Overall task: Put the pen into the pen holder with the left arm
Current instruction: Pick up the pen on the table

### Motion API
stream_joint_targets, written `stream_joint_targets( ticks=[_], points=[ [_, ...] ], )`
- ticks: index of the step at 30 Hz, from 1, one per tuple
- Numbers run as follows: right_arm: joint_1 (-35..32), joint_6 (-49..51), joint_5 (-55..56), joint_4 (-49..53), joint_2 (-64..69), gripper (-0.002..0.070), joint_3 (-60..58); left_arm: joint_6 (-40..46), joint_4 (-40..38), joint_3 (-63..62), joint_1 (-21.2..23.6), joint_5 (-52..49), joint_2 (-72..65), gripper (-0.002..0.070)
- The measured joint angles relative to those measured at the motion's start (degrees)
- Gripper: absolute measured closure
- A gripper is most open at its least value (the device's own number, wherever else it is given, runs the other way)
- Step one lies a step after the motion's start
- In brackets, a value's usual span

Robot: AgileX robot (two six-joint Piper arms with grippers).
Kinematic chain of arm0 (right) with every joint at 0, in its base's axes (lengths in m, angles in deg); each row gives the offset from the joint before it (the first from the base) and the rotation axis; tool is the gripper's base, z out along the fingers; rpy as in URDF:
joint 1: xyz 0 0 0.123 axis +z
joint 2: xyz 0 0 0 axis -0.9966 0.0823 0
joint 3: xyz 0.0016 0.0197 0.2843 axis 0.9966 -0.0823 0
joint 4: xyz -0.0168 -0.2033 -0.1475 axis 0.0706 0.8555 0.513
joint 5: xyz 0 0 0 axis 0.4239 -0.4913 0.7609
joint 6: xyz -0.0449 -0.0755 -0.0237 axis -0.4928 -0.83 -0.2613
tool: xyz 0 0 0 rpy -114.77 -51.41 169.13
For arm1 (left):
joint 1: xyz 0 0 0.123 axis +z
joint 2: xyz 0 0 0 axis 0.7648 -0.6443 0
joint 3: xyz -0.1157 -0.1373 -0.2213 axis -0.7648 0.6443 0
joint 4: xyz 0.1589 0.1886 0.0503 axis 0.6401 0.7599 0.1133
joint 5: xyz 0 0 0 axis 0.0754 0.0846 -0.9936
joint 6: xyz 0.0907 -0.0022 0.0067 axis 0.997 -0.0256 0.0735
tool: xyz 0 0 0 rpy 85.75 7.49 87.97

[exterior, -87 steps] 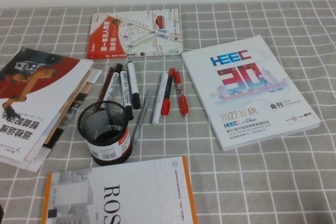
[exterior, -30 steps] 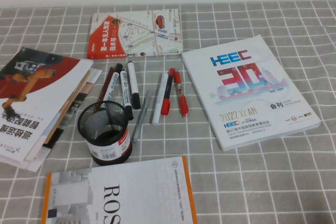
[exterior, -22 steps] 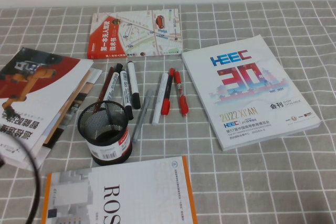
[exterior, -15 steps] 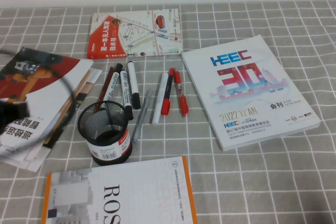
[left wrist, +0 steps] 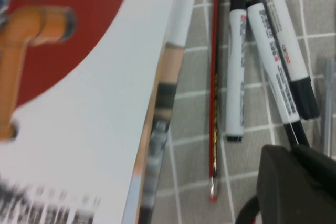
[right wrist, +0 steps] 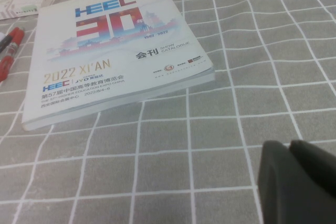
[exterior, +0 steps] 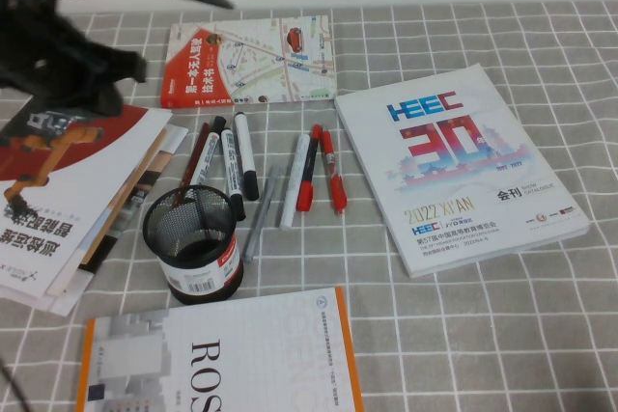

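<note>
The thin dark-red pen (exterior: 194, 161) lies on the checked cloth between the magazine stack and the white markers; it also shows in the left wrist view (left wrist: 214, 93). The black mesh pen holder (exterior: 192, 244) stands upright just in front of it, apart from the pen. My left gripper (exterior: 114, 71) hovers, blurred, at the back left above the magazines. In the left wrist view the left gripper (left wrist: 292, 150) is shut and empty, near the markers' capped ends. My right gripper (right wrist: 290, 144) is shut and empty over bare cloth, its tip just showing at the bottom right edge of the high view.
White black-capped markers (exterior: 237, 156), a grey pen (exterior: 261, 209) and red-capped pens (exterior: 323, 171) lie beside the holder. A magazine stack (exterior: 68, 190) is at the left, a map book (exterior: 249, 62) at the back, the HEEC catalogue (exterior: 454, 166) at the right, and an orange-edged book (exterior: 222, 354) in front.
My left arm has come into the high view from the lower left and swung up to the back left above the magazines. The pens and the holder have not moved.
</note>
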Motion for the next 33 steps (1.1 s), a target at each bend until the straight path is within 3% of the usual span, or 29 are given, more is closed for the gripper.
stream_joint_targets(
  ticks=[7,11,25,28,33],
  points=[
    [0.00,0.00,0.00,0.00,0.00,0.0692,0.00,1.52,2.21,-21.80,-4.64,-10.71,-19.30,0.0677],
    [0.00,0.00,0.00,0.00,0.00,0.0692,0.00,1.78,2.48,-30.62,-5.36,-11.70,-27.03,0.0677],
    [0.00,0.00,0.00,0.00,0.00,0.0692,0.00,3.34,6.09,-33.89,-5.36,-12.16,-32.07,0.0676],
    [0.00,0.00,0.00,0.00,0.00,0.0692,0.00,5.51,5.48,-33.94,-5.36,-12.16,-32.26,0.0638],
    [0.00,0.00,0.00,0.00,0.00,0.0692,0.00,6.21,4.56,-34.03,-5.36,-12.16,-34.14,0.0491]
  ],
)
